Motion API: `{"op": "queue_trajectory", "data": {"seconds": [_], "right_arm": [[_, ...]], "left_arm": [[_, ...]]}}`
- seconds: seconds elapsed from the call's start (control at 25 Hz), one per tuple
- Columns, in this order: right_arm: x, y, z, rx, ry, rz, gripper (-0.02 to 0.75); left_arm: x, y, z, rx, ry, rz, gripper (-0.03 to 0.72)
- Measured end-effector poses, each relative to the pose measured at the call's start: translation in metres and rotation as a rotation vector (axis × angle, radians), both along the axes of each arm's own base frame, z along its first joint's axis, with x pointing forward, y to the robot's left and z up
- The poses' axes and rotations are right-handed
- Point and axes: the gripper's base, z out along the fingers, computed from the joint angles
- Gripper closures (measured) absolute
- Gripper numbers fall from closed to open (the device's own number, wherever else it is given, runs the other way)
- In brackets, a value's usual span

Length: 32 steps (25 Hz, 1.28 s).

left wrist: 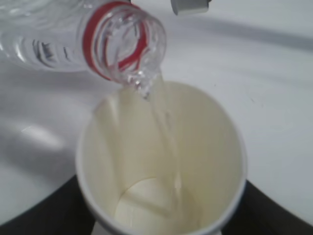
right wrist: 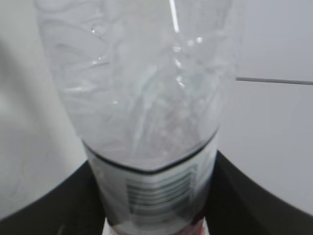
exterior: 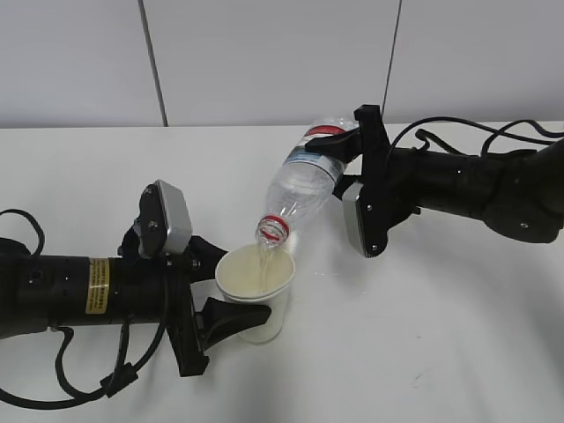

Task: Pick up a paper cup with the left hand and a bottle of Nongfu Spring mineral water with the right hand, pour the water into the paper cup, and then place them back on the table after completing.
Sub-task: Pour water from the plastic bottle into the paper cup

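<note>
Over the table (exterior: 458,352), the right gripper (exterior: 352,167) clamps the tilted bottle (exterior: 304,185), its mouth just above the paper cup (exterior: 256,291) gripped by the left gripper (exterior: 207,291). Water (left wrist: 161,127) streams in; I'd keep the tilt gentle and the cup steady.

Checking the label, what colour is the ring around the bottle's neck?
Red, on the clear bottle; the ring shows best in the left wrist view.

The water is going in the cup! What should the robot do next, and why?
Probably hold the tilt a little longer: the clear plastic bottle in the right tool sends a thin stream of water into the white paper cup, whose bottom looks barely covered.
</note>
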Motion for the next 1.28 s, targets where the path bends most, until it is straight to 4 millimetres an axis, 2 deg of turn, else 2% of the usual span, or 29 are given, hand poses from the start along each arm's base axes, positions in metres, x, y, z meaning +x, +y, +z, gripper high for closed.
{"op": "queue_trajectory", "data": {"seconds": [1.28], "right_arm": [[0.0000,0.0017,0.0039,-0.028,-0.081,0.033,0.344]], "left_arm": [[-0.0045,0.0000,-0.0028,0.036,-0.006,-0.059,0.270]]}}
